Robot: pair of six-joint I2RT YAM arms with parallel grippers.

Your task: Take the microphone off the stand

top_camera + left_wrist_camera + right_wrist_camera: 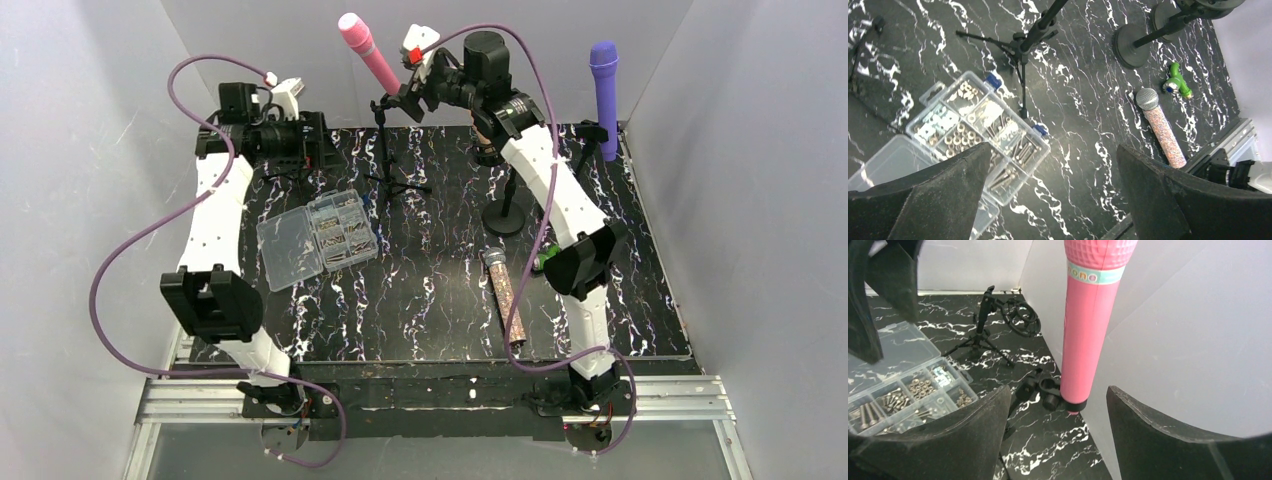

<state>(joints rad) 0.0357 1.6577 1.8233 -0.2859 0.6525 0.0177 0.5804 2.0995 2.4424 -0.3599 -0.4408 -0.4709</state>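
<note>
A pink microphone (pixel 368 50) stands tilted in the clip (pixel 1050 395) of a black tripod stand (pixel 385 150) at the back centre. In the right wrist view the pink microphone (pixel 1088 330) rises just ahead of the gap between my fingers, and neither finger touches it. My right gripper (pixel 410 92) (pixel 1058 389) is open, level with the clip and just right of it. My left gripper (pixel 318 140) (pixel 1053 147) hangs wide open over the back left of the mat, holding nothing.
A purple microphone (pixel 604 95) sits in a stand at the back right. A glittery microphone (pixel 503 290) (pixel 1160 130) lies on the mat near a round-base stand (pixel 508 210). An open screw box (pixel 315 235) (pixel 973 130) lies left of centre. A green object (pixel 1178 82) lies at the right.
</note>
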